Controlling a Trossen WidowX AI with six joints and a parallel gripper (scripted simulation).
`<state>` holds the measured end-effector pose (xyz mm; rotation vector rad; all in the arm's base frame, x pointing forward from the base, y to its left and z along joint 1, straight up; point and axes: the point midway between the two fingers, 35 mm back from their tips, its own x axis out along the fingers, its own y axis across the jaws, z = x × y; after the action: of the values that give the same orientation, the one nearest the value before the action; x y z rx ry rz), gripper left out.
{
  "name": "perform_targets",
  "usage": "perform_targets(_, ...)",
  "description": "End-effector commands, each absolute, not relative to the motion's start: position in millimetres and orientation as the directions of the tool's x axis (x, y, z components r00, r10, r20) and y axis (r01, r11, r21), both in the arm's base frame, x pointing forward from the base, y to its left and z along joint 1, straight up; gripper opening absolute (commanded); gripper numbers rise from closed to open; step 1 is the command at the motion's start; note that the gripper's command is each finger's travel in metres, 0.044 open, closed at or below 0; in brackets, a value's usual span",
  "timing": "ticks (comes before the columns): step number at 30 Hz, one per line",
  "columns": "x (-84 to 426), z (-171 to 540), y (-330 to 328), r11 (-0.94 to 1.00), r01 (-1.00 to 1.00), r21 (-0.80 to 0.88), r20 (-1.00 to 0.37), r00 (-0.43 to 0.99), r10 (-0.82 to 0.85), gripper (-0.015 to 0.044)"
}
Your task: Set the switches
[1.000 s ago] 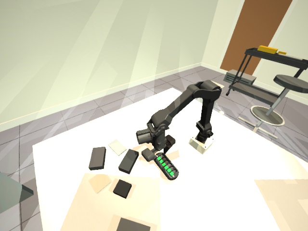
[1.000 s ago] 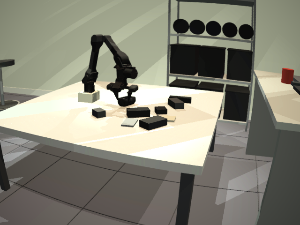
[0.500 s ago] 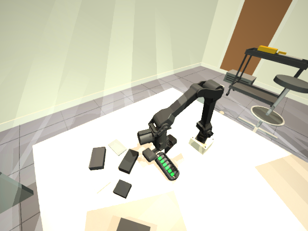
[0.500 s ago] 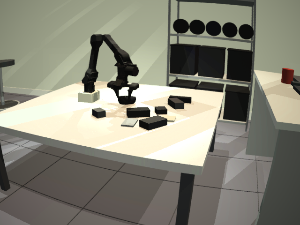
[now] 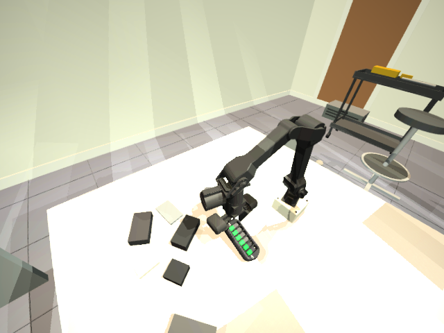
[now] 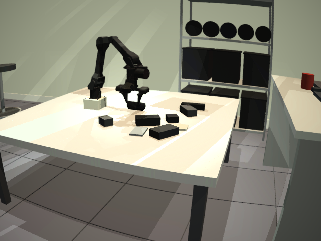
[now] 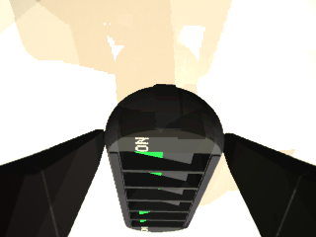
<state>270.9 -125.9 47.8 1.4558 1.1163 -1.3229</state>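
From left to right in the wrist view, one black finger (image 7: 64,185), the dark grey, round-ended controller unit (image 5: 241,239) (image 6: 136,106) (image 7: 165,111), then the opposite finger (image 7: 269,185). The tool (image 5: 233,223) (image 6: 134,103) (image 7: 164,138) is closed on the unit, apparently above the bench (image 5: 322,265) (image 6: 85,147). Label inspection appears in hand; next, judged necessary: expose the underside without slippage.

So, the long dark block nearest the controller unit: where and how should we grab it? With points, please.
I'd grip the long dark block (image 5: 184,232) (image 6: 147,120) at mid-length, across its two long sides, coming straight down. It lies flat, and its narrower width suits the jaws. The claw (image 5: 234,223) (image 6: 135,104) (image 7: 164,138) is holding the controller unit (image 5: 241,240) (image 6: 136,106) (image 7: 165,111), so set that down first.
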Motion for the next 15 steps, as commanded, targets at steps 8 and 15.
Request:
perform_targets(8,273.1,57.9,-118.3,-0.238,0.971,0.032,-0.998,0.043,0.044,0.0336)
perform_targets(15,274.0,61.9,-114.3,-0.238,0.971,0.032,-0.999,0.04,0.031,0.0336)
